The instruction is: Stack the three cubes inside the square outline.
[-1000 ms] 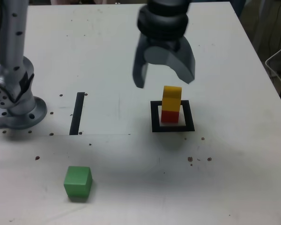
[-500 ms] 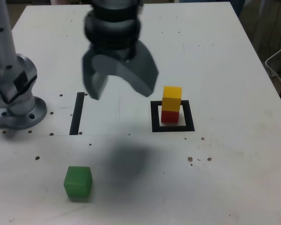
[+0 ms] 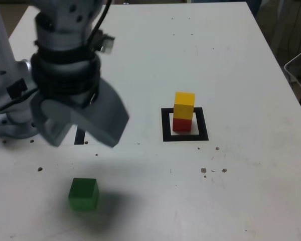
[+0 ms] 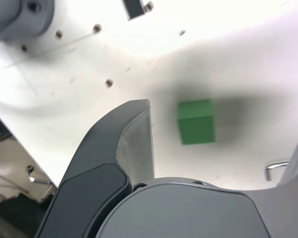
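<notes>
A yellow cube (image 3: pixel 184 105) sits on a red cube (image 3: pixel 181 124) inside the black square outline (image 3: pixel 184 136), right of centre in the exterior view. The green cube (image 3: pixel 83 194) lies alone near the table's front edge at the exterior view's left; the wrist view shows the same green cube (image 4: pixel 195 122) on the white table under the jaws. My gripper (image 3: pixel 81 134) hangs open above the table, higher than the green cube and behind it, with nothing between its fingers (image 4: pixel 120 148).
The arm's grey base (image 3: pixel 17 118) stands at the exterior view's left edge. A thin black strip (image 3: pixel 79 136) lies beside it, mostly hidden behind the gripper. Small dark specks dot the white table (image 3: pixel 231 65). A white cable (image 3: pixel 296 65) hangs off the right side.
The open gripper has swung from above the yellow-and-red stack to the exterior view's left and forward, ending over the area behind the green cube. The cubes have not moved.
</notes>
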`<state>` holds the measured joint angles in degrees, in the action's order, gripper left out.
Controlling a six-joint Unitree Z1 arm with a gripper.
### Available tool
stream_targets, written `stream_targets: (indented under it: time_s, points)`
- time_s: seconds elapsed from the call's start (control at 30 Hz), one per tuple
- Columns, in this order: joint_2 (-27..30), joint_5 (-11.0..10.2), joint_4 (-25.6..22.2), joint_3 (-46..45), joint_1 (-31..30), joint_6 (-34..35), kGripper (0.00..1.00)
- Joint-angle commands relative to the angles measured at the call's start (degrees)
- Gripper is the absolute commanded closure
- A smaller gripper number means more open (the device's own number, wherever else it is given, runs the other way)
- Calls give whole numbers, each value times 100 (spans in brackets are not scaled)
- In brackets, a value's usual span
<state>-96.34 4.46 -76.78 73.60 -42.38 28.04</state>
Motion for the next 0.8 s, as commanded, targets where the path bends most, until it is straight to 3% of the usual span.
stream_targets:
  time_s: [0.0,0.33,0.77]
  points:
    - [6,112,48,-61,-123,151,0]
    - [-398,453,145,-142,-403,875,0]
    - [-851,730,1427,-758,-395,1400,0]
